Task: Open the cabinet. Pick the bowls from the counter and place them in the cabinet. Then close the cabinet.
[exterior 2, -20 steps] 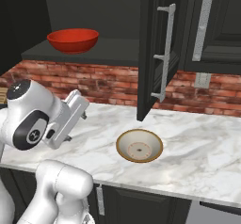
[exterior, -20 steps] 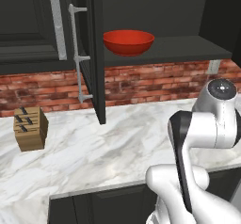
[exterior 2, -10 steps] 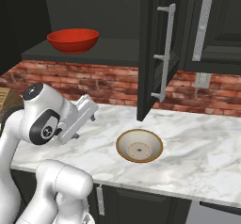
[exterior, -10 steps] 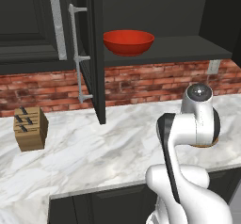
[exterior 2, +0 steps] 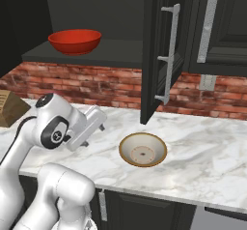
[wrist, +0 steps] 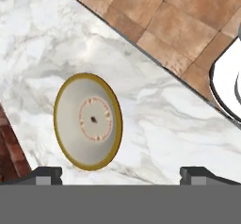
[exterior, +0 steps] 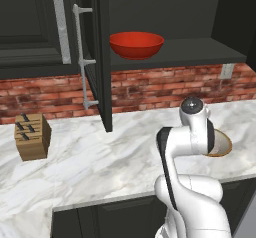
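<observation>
The cabinet (exterior: 165, 42) stands open, its doors swung outward with the long silver handles (exterior 2: 170, 55) running upright. The red bowl (exterior: 136, 44) sits mouth-up on the dark shelf (exterior 2: 96, 52) inside. The tan-rimmed bowl (exterior 2: 143, 150) rests mouth-up on the marble table (exterior 2: 202, 161), near the front edge and below the open door; being round, it has no long axis, and its cream inside shows a faint ring of specks. The hand (wrist: 120, 173) hangs empty above the table, its fingertips (wrist: 44, 175) spread wide, the bowl (wrist: 88, 121) just ahead. A knife block (exterior: 32, 136) stands well apart at the left. No writing shows.
</observation>
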